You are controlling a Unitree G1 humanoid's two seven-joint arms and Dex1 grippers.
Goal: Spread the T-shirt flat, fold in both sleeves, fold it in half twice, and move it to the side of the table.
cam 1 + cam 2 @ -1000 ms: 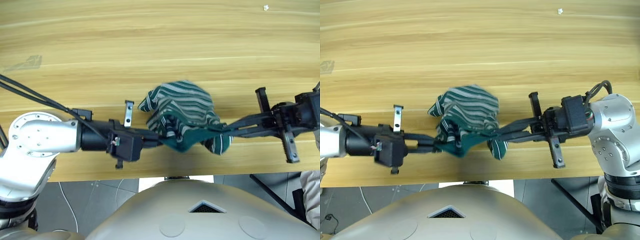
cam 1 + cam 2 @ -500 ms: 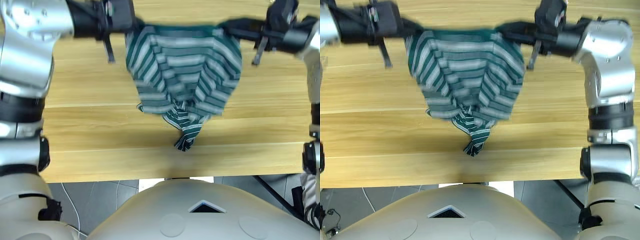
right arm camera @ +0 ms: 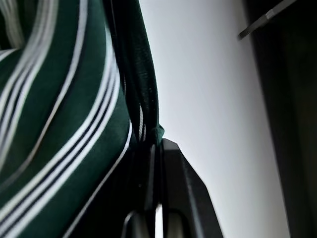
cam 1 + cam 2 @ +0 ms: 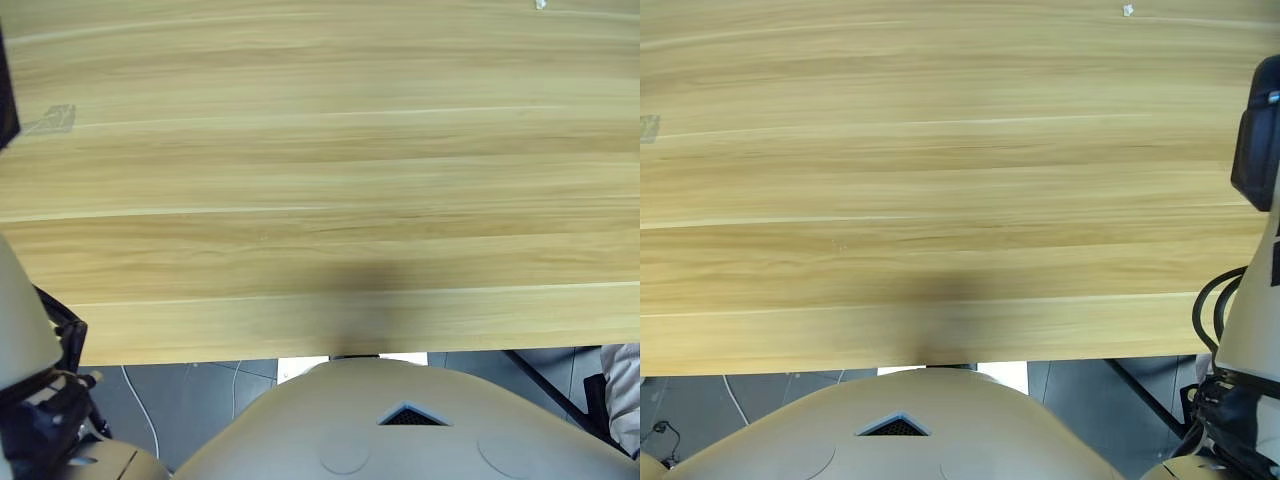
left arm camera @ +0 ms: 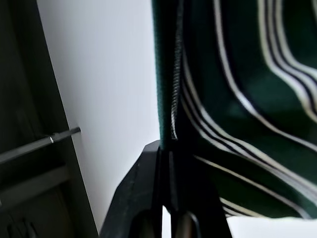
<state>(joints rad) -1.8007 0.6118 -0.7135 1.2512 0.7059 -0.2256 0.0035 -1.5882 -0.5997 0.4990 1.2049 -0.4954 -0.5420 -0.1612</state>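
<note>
The green T-shirt with white stripes (image 5: 237, 99) hangs against a pale wall in the left wrist view. My left gripper (image 5: 166, 148) is shut on its hemmed edge. In the right wrist view the same T-shirt (image 3: 59, 99) is bunched at the fingertips of my right gripper (image 3: 153, 144), which is shut on another edge of it. The wooden table (image 4: 320, 180) lies bare in the eye views, with a soft shadow near its front edge.
A dark part of my right arm (image 4: 1260, 130) stands at the table's right side. A small white scrap (image 4: 1127, 10) lies at the far right of the table, and a faint grey mark (image 4: 55, 118) at the far left.
Both grippers lifted the T-shirt from a bundle near the front edge, spread it between them, then carried it up out of the eye views.
</note>
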